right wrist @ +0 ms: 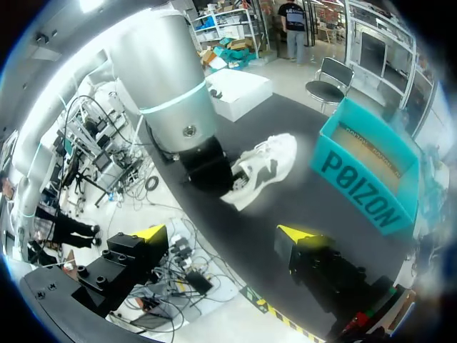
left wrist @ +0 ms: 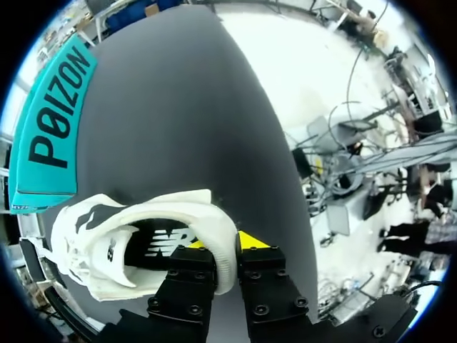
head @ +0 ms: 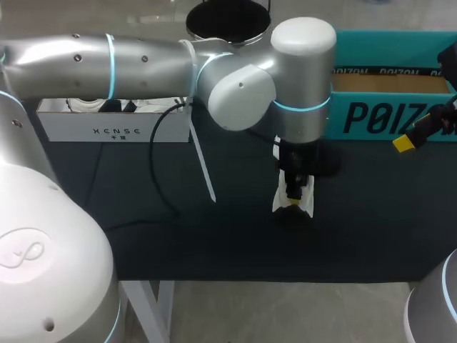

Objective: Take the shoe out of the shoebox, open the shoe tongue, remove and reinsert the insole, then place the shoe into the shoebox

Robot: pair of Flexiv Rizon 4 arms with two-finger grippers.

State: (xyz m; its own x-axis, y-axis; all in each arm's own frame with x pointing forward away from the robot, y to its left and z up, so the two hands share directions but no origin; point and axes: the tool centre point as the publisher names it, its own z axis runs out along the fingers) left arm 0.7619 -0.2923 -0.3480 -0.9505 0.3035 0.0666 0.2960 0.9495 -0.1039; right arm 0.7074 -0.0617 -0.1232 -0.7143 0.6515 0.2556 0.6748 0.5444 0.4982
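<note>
A white shoe (left wrist: pixel 107 243) with dark markings is held upright over the black table mat (head: pixel 371 214), in front of the teal shoebox (head: pixel 385 107). My left arm reaches past the middle, and its gripper (left wrist: pixel 223 246) is shut on the shoe's heel collar, one finger inside the opening and one outside. In the head view the gripper (head: pixel 294 189) hides most of the shoe (head: pixel 305 206). My right gripper (right wrist: pixel 225 239) hangs open and empty near the box's front right, one yellow fingertip (head: pixel 403 143) showing. From the right wrist, the shoe (right wrist: pixel 264 168) lies between the left arm and the shoebox (right wrist: pixel 371 171).
A white box (head: pixel 114 125) stands at the back left, with a black cable (head: pixel 153 164) looping forward from it. A thin white strip (head: pixel 203 168) hangs from my left arm. A chair with a round black seat sits beyond the table's far edge.
</note>
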